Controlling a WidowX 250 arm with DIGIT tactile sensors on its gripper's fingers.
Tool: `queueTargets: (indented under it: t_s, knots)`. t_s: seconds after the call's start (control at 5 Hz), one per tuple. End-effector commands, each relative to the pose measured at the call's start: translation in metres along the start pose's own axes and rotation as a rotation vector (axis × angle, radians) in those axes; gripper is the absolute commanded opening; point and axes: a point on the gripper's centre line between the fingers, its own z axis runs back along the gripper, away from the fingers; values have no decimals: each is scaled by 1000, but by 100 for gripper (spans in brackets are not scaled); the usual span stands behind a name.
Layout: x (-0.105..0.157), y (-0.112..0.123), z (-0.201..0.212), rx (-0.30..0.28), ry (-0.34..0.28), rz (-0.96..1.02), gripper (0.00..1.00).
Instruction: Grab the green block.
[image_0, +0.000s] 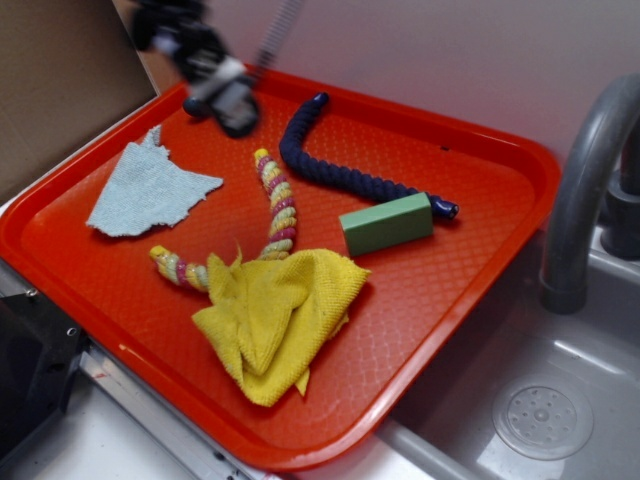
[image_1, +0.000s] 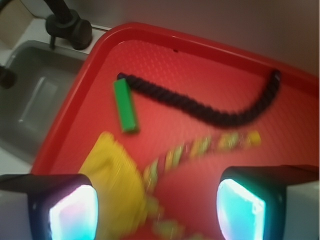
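The green block (image_0: 386, 224) lies flat on the red tray (image_0: 480, 270), right of centre, touching the end of a dark blue rope. In the wrist view the green block (image_1: 125, 105) is ahead and left of centre, far from the pads. My gripper (image_0: 222, 93) hangs blurred above the tray's far left part, well away from the block. In the wrist view my gripper (image_1: 157, 210) is open and empty, its two lit pads (image_1: 72, 215) wide apart over the yellow cloth and striped rope.
On the tray lie a dark blue rope (image_0: 335, 165), a yellow-pink striped rope (image_0: 277, 205), a crumpled yellow cloth (image_0: 272, 315) and a pale blue-grey cloth scrap (image_0: 145, 190). A grey sink (image_0: 540, 410) with a tap (image_0: 585, 180) is to the right. A brown board (image_0: 50, 80) stands at far left.
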Motion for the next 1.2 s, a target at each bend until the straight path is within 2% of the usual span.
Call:
queueTargets:
  t_s: [0.0, 0.2, 0.4, 0.6, 1.0]
  knots:
    - [36, -33, -34, -58, 3, -186, 100]
    - [36, -45, -50, -54, 41, -232, 100]
    - [34, -46, -71, -36, 99, -244, 100]
    - [32, -46, -88, 14, 142, -249, 100]
    - [34, -43, -117, 16, 210, -279, 100]
